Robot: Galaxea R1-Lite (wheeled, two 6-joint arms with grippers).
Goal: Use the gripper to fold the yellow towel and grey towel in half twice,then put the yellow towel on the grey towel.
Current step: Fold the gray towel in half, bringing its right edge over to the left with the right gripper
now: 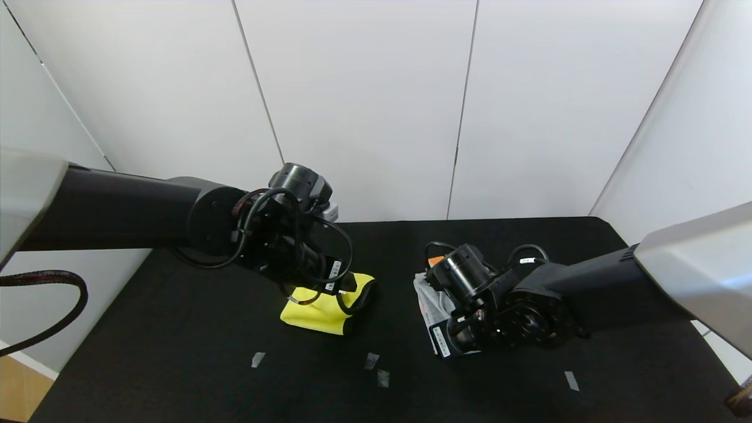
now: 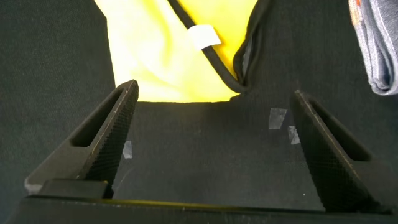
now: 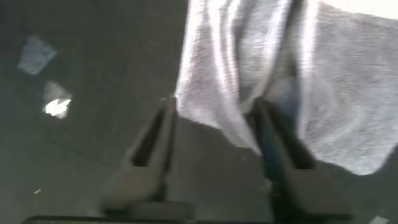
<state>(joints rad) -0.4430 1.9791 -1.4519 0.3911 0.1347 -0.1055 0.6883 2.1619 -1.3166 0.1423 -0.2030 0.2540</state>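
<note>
The yellow towel lies folded into a small bundle on the black table, left of centre, with its black trim and white tag showing in the left wrist view. My left gripper hovers just over it, open and empty, with the towel's near edge level with the fingertips. The grey towel lies bunched right of centre, partly hidden by my right arm. My right gripper is open, and a hanging fold of the grey towel sits between its fingers.
The table is covered in black cloth. Small grey tape marks lie near its front. White wall panels stand close behind it. The grey towel's edge also shows in the left wrist view.
</note>
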